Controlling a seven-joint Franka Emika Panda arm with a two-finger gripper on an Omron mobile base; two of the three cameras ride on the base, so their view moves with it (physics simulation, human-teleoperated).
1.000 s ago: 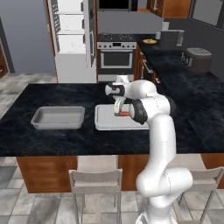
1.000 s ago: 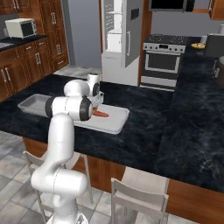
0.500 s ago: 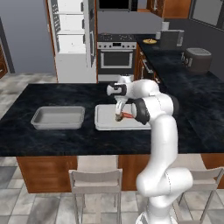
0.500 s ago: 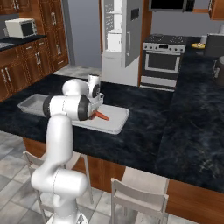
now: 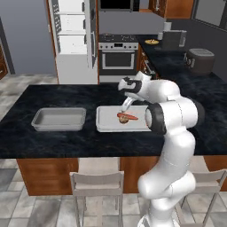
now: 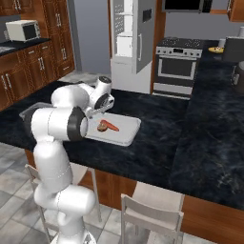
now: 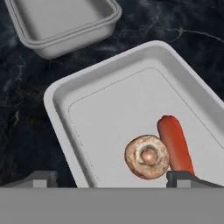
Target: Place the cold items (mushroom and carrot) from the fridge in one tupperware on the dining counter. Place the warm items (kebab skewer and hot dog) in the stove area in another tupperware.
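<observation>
On the dining counter (image 5: pixel 53 95) stand two pale-grey tupperwares. In the right one (image 5: pixel 103 120) (image 6: pixel 127 134) (image 7: pixel 57 94) lie the brown mushroom (image 7: pixel 147 156) (image 6: pixel 101 127) and the orange carrot (image 7: pixel 175 144) (image 5: pixel 128 116) (image 6: pixel 111 125), side by side and touching. My gripper (image 5: pixel 126 105) (image 6: pixel 97 111) (image 7: pixel 111 179) hangs open just above them with nothing between its fingers. The left tupperware (image 5: pixel 59 119) (image 7: pixel 61 26) holds nothing. The fridge (image 5: pixel 73 40) (image 6: pixel 126 33) stands open beyond the counter. The kebab skewer and hot dog are out of view.
A steel stove (image 5: pixel 117 55) (image 6: pixel 178 62) stands right of the fridge, with a yellow plate (image 5: pixel 151 42) on the counter beside it. Two chairs (image 5: pixel 96 184) are tucked under the dining counter's near edge. A microwave (image 6: pixel 23 30) sits at the far left.
My gripper's jaws have widened and the hand has lifted a little off the right tupperware. The carrot stays lying beside the mushroom.
</observation>
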